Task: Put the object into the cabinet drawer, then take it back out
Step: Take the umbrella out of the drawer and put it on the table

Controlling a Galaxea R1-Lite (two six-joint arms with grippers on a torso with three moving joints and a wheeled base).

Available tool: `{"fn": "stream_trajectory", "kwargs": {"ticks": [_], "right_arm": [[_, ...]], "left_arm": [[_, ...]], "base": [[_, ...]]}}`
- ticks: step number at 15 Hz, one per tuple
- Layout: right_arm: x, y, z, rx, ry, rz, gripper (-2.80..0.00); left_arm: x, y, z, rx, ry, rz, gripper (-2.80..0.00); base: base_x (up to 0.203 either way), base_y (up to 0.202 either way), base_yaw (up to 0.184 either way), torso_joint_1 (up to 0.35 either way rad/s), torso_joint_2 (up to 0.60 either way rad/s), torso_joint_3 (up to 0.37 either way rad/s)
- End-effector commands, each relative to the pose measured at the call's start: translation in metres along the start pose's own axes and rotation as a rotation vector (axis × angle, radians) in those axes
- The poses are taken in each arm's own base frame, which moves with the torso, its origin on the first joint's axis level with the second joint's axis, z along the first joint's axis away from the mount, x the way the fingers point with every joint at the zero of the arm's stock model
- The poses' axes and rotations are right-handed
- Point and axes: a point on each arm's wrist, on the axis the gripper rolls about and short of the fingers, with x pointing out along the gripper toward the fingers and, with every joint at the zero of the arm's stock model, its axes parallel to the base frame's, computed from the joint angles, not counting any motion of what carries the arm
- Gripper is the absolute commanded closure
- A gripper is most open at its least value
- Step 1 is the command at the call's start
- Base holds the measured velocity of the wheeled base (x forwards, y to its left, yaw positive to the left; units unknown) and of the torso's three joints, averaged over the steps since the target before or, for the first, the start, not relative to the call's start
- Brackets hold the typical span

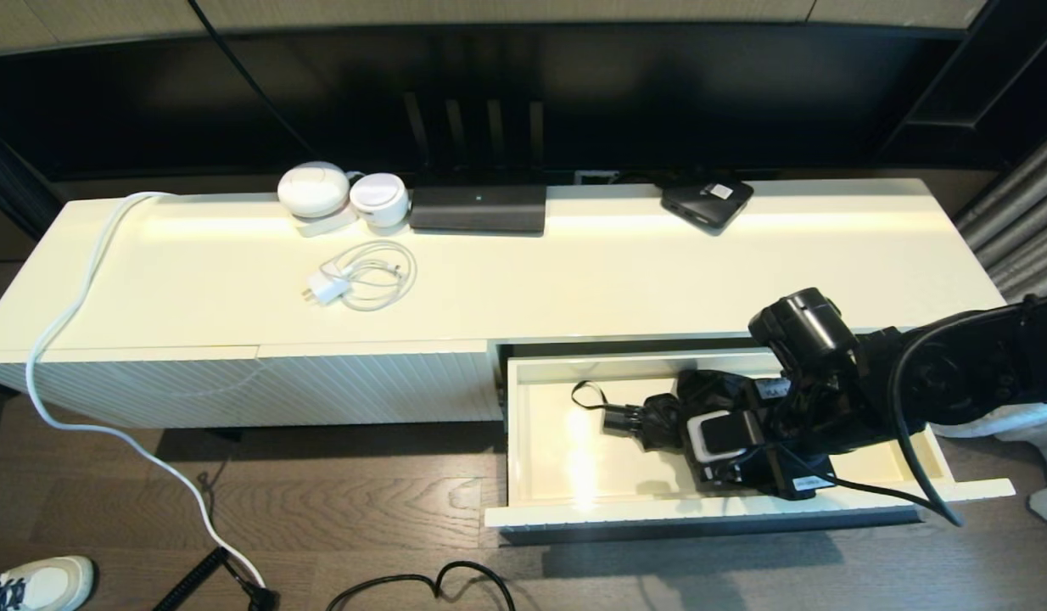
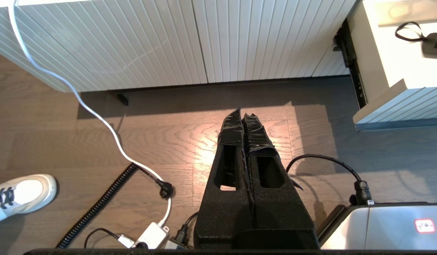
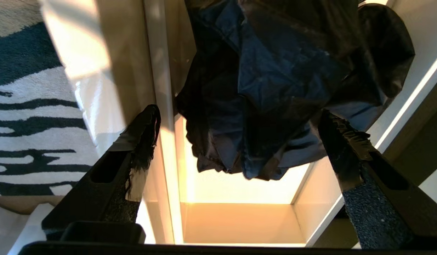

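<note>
Umbrella (image 1: 659, 420) is seen lying in the open drawer (image 1: 566, 501) near its middle, straddled by the spread right pincer (image 3: 239, 141); soft, slippery fabric is judged best gripped mid-bundle. Left pincer (image 2: 244, 120) is parked, pressed together.

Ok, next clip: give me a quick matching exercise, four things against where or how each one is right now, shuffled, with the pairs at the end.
Things:
1. umbrella
2. right gripper
3. left gripper
4. white charger with coiled cable

States:
A. fingers shut, empty, above the wooden floor
B. lying on the cabinet top
C. lying inside the open drawer
D. fingers open, one either side of the bunched canopy

Pairs: 1-C, 2-D, 3-A, 4-B
</note>
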Motion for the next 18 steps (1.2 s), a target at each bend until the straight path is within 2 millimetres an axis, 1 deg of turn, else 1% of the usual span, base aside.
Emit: {"fn": "stream_trajectory", "kwargs": {"ticks": [1,8,14,18], "right_arm": [[0.01,0.002,0.001,-0.011,0.009,0.026,-2.8],[0.037,0.002,0.006,-0.014,0.008,0.056,-2.8],[0.037,-0.004,0.006,-0.003,-0.003,0.032,-2.8],[0.044,-0.008,0.003,0.012,-0.002,0.014,-2.8]], "left_arm": [[0.0,0.0,0.0,0.001,-0.001,0.0,0.0],[0.0,0.0,0.0,0.001,-0.001,0.001,0.0],[0.0,0.0,0.0,0.001,-0.002,-0.001,0.0],[0.0,0.0,0.0,0.001,-0.001,0.001,0.0]], "base": [[0.0,0.0,0.0,0.0,0.0,0.0],[0.0,0.0,0.0,0.0,0.0,0.0],[0.0,0.0,0.0,0.0,0.0,0.0],[0.0,0.0,0.0,0.0,0.0,0.0]]}}
